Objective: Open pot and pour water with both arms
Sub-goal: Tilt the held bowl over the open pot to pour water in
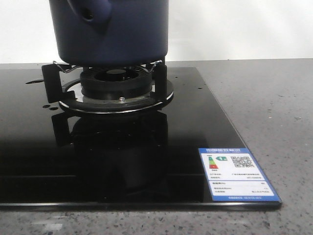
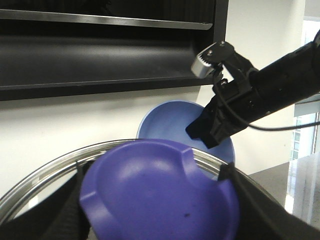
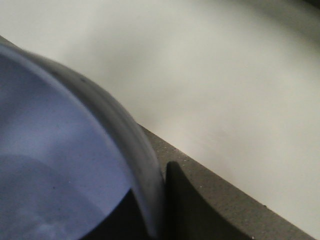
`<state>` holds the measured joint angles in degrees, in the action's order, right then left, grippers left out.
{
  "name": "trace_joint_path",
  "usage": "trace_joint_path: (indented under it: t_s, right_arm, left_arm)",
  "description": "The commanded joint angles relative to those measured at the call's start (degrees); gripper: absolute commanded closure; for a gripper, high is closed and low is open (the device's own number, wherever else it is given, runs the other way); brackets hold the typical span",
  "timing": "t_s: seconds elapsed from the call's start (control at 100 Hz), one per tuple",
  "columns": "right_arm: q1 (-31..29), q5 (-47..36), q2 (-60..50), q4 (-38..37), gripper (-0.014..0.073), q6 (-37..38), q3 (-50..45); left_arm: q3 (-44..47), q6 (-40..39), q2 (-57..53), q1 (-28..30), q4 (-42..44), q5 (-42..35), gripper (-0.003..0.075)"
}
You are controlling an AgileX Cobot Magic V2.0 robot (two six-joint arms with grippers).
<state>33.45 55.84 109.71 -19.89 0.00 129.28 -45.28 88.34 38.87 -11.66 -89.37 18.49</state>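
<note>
**A:** Where is the pot?

**B:** On the burner (image 1: 117, 81) of the black stove (image 1: 98, 161) sits the pot (image 1: 122, 39). I judge it heavy, rigid and slick-walled, so I'd take the stubby handle (image 1: 90, 12).

**A:** What's in the way?

**B:** The burner's prongs hug its base. My left gripper (image 2: 157, 210) clasps the lid (image 2: 160, 170). My right gripper (image 2: 210, 131) pinches a bowl (image 2: 165, 122).

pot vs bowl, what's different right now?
Pot is dark navy; bowl is lighter blue. Pot sits on the burner; bowl is held by the right gripper, clamped on its rim. Pot has a stubby side handle; bowl shows none. Both are round and blue.
</note>
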Motion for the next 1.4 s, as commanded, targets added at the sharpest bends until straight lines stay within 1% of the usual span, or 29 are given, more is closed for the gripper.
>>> trace_joint_path:
  t_s: [0.0,0.14,0.32,0.38,0.54,0.69,0.85,0.98,1.2,1.28,1.39]
  right_arm:
    - [1.01,-5.41,-2.39,-6.16,0.0651,0.32,2.02]
    - [2.03,-4.96,-1.35,-12.46,0.0651,4.89,2.02]
    - [3.34,-5.8,-1.03,-18.72,0.0649,5.22,2.02]
    - [4.24,-6.17,-1.03,-21.38,0.0629,5.25,2.02]
    - [6.0,-7.42,-1.03,-30.77,0.0631,10.01,2.02]
    - [7.78,-9.4,-0.79,-38.67,0.0631,10.41,2.02]
    - [9.17,-10.46,-0.56,-49.22,0.0631,15.11,2.02]
    - [9.9,-12.27,-0.66,-53.17,0.0631,15.11,2.02]
    - [11.13,-12.53,-1.11,-62.59,0.0633,15.11,2.02]
    - [11.25,-12.67,-1.25,-64.52,0.0633,15.11,2.02]
    - [11.25,-12.67,-1.25,-64.64,0.0633,15.11,2.02]
  left_arm:
    - [-1.96,-0.45,-0.05,-0.4,-2.68,-0.37,0.0479]
    - [-1.96,-0.45,-0.05,-0.4,-2.68,-0.37,0.0479]
    - [-1.96,-0.45,-0.05,-0.4,-2.68,-0.37,0.0479]
    - [-1.96,-0.45,-0.05,-0.4,-2.68,-0.37,0.0479]
    - [-1.96,-0.45,-0.05,-0.4,-2.68,-0.37,0.0479]
    - [-1.96,-0.45,-0.05,-0.4,-2.68,-0.37,0.0479]
    - [-1.96,-0.45,-0.05,-0.4,-2.68,-0.37,0.0479]
    - [-1.96,-0.45,-0.05,-0.47,-2.68,-0.37,0.0479]
    - [-1.96,-0.45,-0.05,-1.15,-2.68,-1.15,0.0479]
    - [-1.96,-0.45,-0.05,-1.55,-2.68,-1.49,0.0479]
    - [-1.96,-0.45,-0.05,-1.78,-2.58,-1.49,0.0479]
